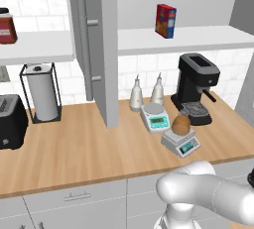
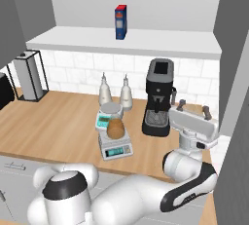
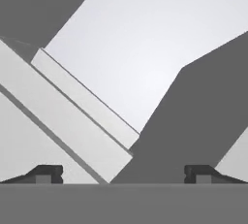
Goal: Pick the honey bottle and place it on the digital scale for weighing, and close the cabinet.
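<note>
Wooden tabletop (image 1: 74, 148), bottle is on the scale, cabinet not shut yet.

Left base view: honey bottle (image 1: 181, 124) sits on the digital scale (image 1: 181, 143), teal display facing front; white round-plate scale (image 1: 155, 117) just behind it, coffee machine (image 1: 197, 88) to the side. Cabinet (image 1: 94, 44) door swung out over the tabletop, red-and-blue box (image 1: 165, 20) on the open shelf. Right base view: same layout, honey bottle (image 2: 115, 128) on digital scale (image 2: 115, 146); hand (image 2: 193, 111) raised beside the coffee machine (image 2: 159, 97), near a grey door on that side, fingers spread wide, holding nothing. Hand view: fingertips (image 3: 46, 173) far apart, nothing between, grey cabinet panels ahead. Placing looks done; closing is what's left.
</note>
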